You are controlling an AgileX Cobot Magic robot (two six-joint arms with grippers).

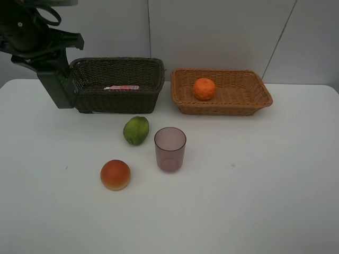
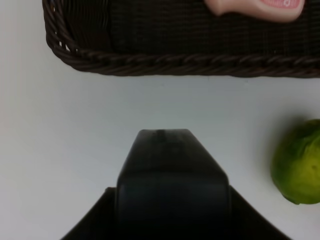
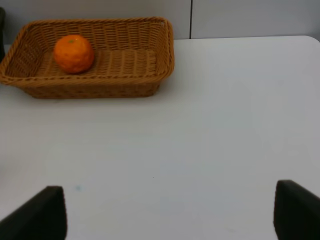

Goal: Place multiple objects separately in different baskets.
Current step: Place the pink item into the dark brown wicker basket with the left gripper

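Left gripper [image 2: 172, 227]: pinching a dark green box [image 2: 172, 170]. The box fills the gap between the fingers in the left wrist view. That it is a box is my reading from its colour and shape.

Box position: held just outside the left end of the dark basket [image 1: 116, 100], tilted, not yet over the rim. Cannot tell whether its lower end touches the table [image 1: 254, 201].

Right gripper [image 3: 170, 192]: fingers spread wide, nothing between them, over bare table in front of the tan basket [image 1: 233, 108].

Sorted so far:
- pink bottle [image 1: 122, 87] lies in the dark basket, towards the middle
- orange [image 1: 204, 89] sits in the tan basket

Loose on the table in front of the baskets:
- green fruit [image 1: 136, 130]
- purple cup [image 1: 170, 149]
- peach [image 1: 115, 174]

Step in hand, as I judge it: drop the dark green box into the dark basket with the pink bottle.

To do it well:
- Raise it until its lower end clears the woven rim before moving sideways, or it will catch on the weave and shove the basket.
- Aim for the free left part of the floor, apart from the pink bottle.
- Lower it well inside before letting go. Released upright and tilted, it will likely topple.
- Open the fingers fully, then lift straight up.
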